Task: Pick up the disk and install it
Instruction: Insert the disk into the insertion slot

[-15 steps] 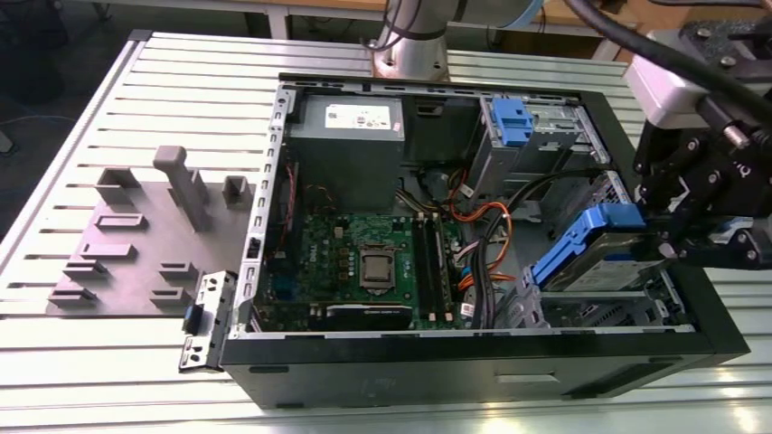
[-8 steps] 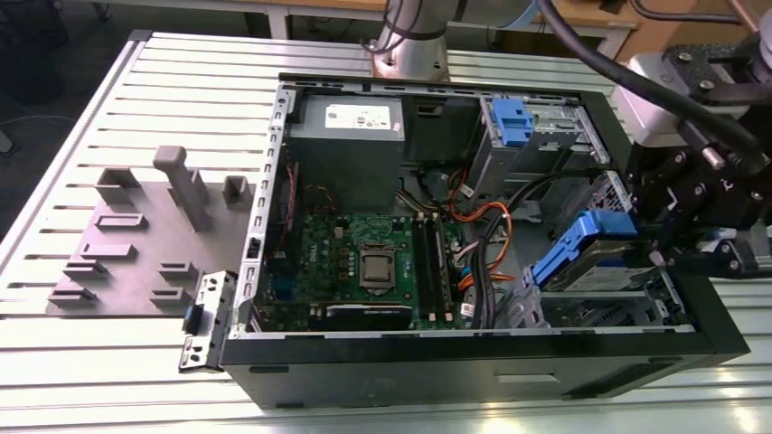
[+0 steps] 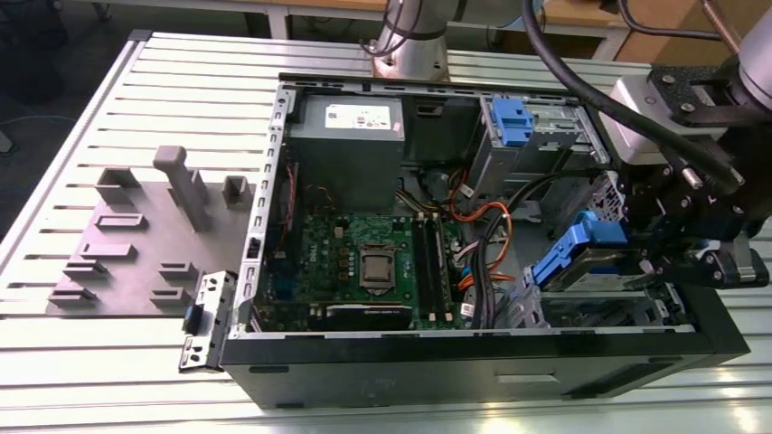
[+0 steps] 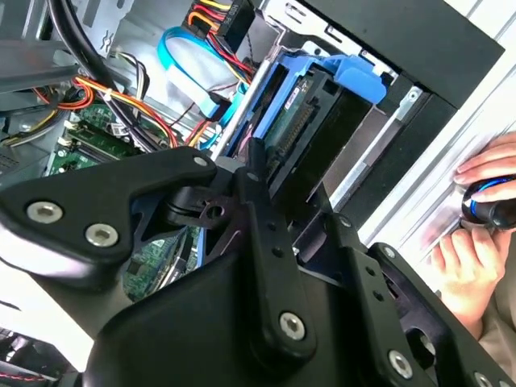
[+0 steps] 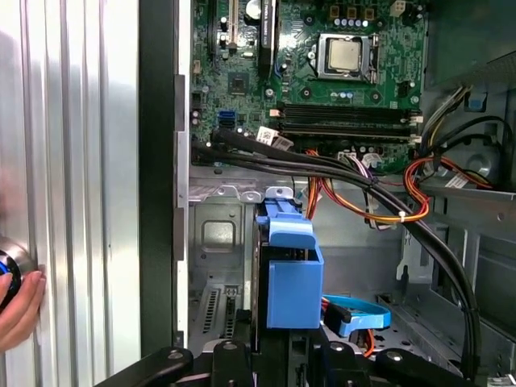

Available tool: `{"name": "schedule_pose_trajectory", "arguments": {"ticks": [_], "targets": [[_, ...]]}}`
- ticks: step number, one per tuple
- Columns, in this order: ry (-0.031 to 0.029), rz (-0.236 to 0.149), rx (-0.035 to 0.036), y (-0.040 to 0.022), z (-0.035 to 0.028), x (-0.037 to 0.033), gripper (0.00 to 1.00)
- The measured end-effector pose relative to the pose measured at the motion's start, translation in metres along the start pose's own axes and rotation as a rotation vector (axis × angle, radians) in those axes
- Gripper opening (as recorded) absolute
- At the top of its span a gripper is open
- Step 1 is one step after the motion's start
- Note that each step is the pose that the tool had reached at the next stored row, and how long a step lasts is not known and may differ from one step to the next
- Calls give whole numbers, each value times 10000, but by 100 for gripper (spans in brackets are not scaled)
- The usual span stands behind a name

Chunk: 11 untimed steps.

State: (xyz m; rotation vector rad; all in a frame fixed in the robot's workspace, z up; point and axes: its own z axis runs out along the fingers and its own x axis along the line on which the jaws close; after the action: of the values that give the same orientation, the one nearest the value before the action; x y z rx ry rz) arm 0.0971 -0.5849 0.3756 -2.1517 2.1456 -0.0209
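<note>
The disk [image 3: 579,258], tilted at the drive bay [image 3: 603,312] of the open computer case [image 3: 483,366], is pinched by the claw [image 5: 286,353].

Exterior view: the camera is standing off the arm and looking steeply down on the open computer case [image 3: 483,362] lying on the slatted table [image 3: 181,90]. It is taking in the whole case from a moderate distance, with the arm showing at the exterior view's right.

First wrist view: the camera is looking close in past the gripper [image 5: 274,367] and along the disk [image 5: 292,282] toward the motherboard [image 5: 322,89].

Second wrist view: the camera is sitting nearer still, peering across the gripper's black links at the disk's connector end.

Both wrist views are sharing the disk, the orange cables [image 5: 387,214] and a person's hand [image 5: 20,310]. All three are sharing disk and motherboard.
</note>
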Motion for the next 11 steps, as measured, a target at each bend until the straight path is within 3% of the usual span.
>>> {"name": "schedule_pose_trajectory", "arguments": {"ticks": [6,7,11], "targets": [[3,-1,0,0,1,0,36],[2,0,0,0,1,0,42],[1,0,-1,0,3,0,42]]}}
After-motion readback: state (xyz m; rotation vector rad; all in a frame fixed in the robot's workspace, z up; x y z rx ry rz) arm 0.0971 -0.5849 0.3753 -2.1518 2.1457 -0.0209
